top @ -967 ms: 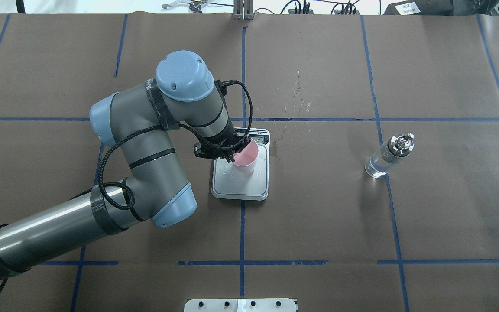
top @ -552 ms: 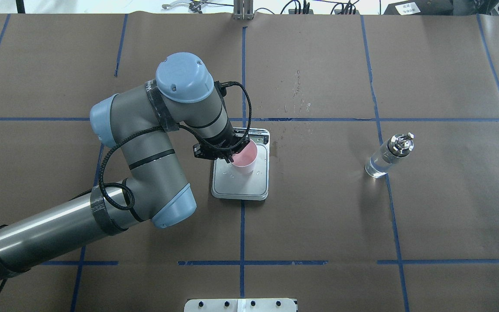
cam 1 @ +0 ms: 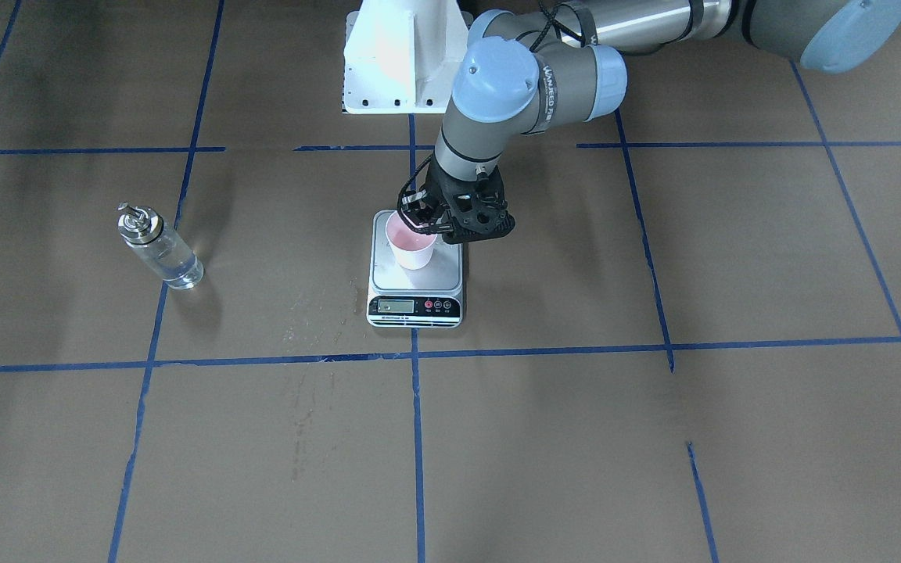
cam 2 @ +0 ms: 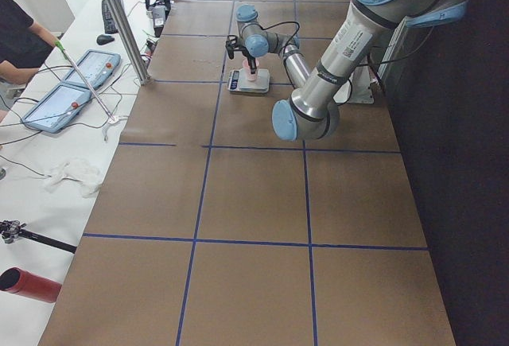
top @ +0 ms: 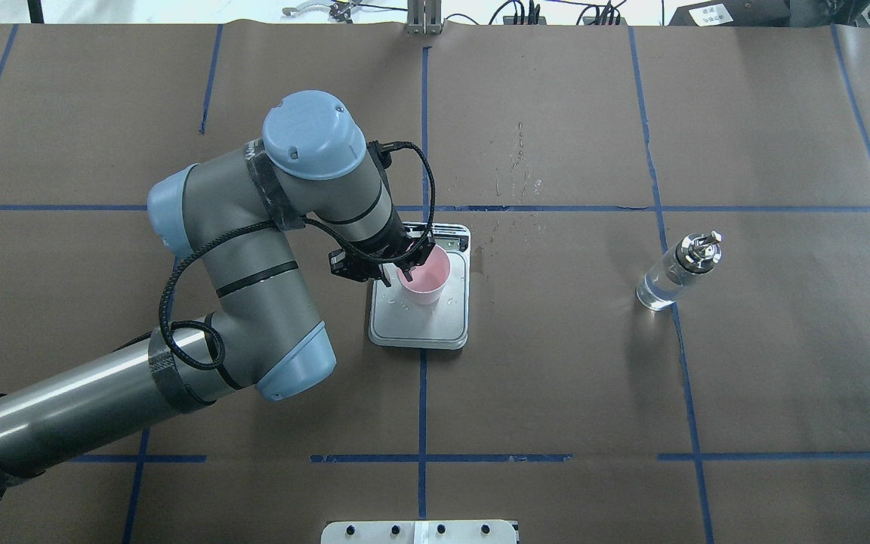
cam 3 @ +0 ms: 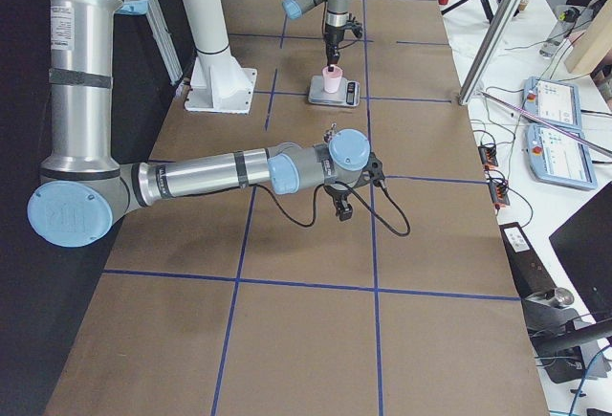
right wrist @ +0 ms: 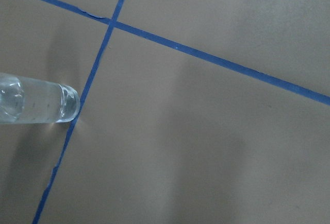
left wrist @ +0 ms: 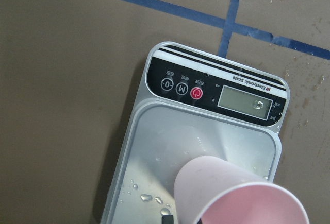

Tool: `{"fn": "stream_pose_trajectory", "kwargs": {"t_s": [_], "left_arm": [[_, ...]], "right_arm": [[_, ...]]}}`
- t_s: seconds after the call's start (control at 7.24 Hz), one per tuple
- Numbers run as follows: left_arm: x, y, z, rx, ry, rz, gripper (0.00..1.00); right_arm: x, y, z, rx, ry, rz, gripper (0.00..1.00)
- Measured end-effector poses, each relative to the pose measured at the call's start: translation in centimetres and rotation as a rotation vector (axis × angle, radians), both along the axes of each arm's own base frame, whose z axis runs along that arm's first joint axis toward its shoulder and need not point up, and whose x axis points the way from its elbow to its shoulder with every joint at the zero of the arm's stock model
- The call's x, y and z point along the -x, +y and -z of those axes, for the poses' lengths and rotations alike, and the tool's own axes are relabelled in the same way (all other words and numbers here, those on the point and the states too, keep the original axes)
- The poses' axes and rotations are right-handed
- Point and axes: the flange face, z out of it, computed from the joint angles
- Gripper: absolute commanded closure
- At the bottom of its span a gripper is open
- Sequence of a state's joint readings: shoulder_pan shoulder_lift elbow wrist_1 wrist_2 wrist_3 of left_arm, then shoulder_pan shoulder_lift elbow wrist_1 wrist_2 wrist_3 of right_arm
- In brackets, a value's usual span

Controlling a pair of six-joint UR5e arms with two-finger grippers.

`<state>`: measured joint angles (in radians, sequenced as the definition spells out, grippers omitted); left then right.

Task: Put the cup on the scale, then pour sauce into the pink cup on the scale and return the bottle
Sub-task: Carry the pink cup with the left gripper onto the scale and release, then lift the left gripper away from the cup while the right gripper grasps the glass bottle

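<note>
The small tapered paper cup [top: 426, 279], pale outside and pink inside, stands upright on the silver platform of the little rectangular digital scale [top: 420, 326], at the centre of the overhead frame. The left gripper [top: 399, 272] hangs at the cup's left rim, one black finger outside the wall and the other seemingly inside. Whether it grips the paper or merely straddles it I cannot tell. A few droplets [left wrist: 146, 197] sit on the platform beside the cup's foot.

What comes next, I'd guess, turns on the clear glass bottle [top: 675, 273] with its silver cap and spout. It stands upright, long axis vertical, at the right of the overhead frame, well apart from the scale, with clear liquid [top: 654, 293] in its base. The right gripper [cam 3: 340, 211] is far nearer to it than the left. In the right wrist view the bottle lies at the left edge, so the reach goes that way. That gripper's jaws stand wide open.
</note>
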<state>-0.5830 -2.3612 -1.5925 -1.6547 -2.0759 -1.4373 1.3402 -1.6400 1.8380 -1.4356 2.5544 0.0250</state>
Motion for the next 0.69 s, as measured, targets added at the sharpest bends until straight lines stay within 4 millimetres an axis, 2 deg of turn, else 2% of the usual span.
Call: {"fn": "stream_pose_trajectory", "kwargs": {"t_s": [0.14,0.41,0.55,0.69], "left_arm": [[0.8,0.4,0.6,-0.010,0.017,0.001,0.62],[2.9,1.1,0.4,-0.026,0.039,0.010,0.62],[3.6,0.9,0.2,-0.029,0.041,0.017,0.61],[3.9,0.8,0.1,-0.031,0.042,0.021,0.61]], "right_arm": [[1.3,0.0,1.9,0.003,-0.011,-0.048,0.00],[5.8,1.4,5.7,0.029,-0.051,-0.202,0.00],[8.5,3.1,8.0,0.016,-0.064,-0.260,0.00],[10.4,5.4,10.2,-0.016,-0.068,-0.291,0.00]]}}
